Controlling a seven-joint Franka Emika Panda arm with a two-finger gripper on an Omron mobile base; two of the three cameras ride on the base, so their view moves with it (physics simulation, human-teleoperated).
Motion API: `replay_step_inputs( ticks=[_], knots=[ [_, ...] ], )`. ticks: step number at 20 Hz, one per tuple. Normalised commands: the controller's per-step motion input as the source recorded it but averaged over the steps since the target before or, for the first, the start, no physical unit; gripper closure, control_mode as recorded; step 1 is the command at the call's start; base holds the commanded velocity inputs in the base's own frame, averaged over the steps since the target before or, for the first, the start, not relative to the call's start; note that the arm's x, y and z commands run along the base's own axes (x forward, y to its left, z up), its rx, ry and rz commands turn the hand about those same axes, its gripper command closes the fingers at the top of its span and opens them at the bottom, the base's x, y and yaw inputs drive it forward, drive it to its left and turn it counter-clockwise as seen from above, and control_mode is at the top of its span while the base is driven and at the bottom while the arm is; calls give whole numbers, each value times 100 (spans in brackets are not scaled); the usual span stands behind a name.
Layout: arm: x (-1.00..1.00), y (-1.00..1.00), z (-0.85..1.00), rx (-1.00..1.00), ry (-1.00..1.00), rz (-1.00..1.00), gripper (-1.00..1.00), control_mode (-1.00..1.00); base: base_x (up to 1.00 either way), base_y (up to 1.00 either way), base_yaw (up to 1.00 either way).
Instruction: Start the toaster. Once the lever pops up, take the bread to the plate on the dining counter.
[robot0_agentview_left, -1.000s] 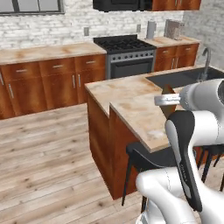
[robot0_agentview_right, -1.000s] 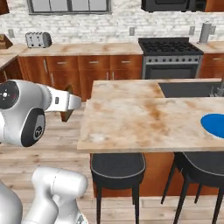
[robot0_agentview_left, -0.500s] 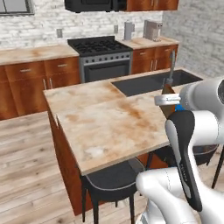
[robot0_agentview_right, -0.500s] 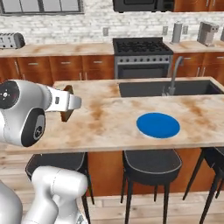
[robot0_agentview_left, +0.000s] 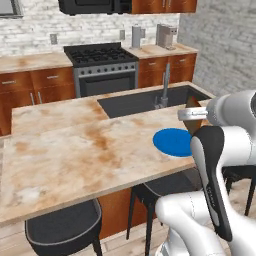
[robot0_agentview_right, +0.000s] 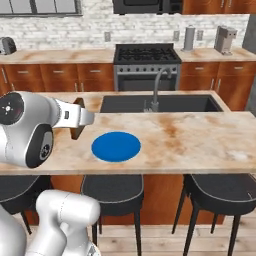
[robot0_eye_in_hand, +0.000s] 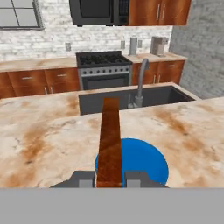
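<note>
My gripper (robot0_eye_in_hand: 110, 178) is shut on the bread (robot0_eye_in_hand: 109, 140), a brown slice held edge-on between the fingertips. It hovers short of the blue plate (robot0_eye_in_hand: 142, 162), which lies flat on the dining counter (robot0_eye_in_hand: 39, 144). From the left base view the gripper (robot0_agentview_left: 182, 114) and the bread (robot0_agentview_left: 194, 102) hang just right of the plate (robot0_agentview_left: 172, 141). In the right base view the gripper (robot0_agentview_right: 89, 119) holds the bread (robot0_agentview_right: 77, 132) just left of the plate (robot0_agentview_right: 116, 146). The toaster (robot0_agentview_right: 7, 46) stands on the far back counter.
A dark sink (robot0_agentview_right: 160, 103) with a tall faucet (robot0_agentview_right: 156, 87) sits in the slab behind the plate. Dark round stools (robot0_agentview_right: 114, 189) stand under the counter's near edge. A stove (robot0_agentview_left: 102, 62) is against the back wall.
The whole picture has shifted as the base drove along the dining counter. The plate has come from the view's edge to just ahead of my hand. My gripper stays shut on the bread.
</note>
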Motion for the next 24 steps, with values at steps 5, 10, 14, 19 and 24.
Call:
replay_step_inputs(
  ticks=[5, 10, 14, 19, 24],
  knots=[
    [0, 0, 0, 0, 0, 0, 100, 100, 0, -48, 17],
    [0, 0, 0, 0, 0, 0, 100, 100, -4, -2, 8],
    [0, 0, 0, 0, 0, 0, 100, 100, 6, -14, 18],
    [0, 0, 0, 0, 0, 0, 100, 100, 17, -26, 16],
    [3, -10, -3, 0, 0, 3, 100, -100, 15, -23, 10]
  ],
)
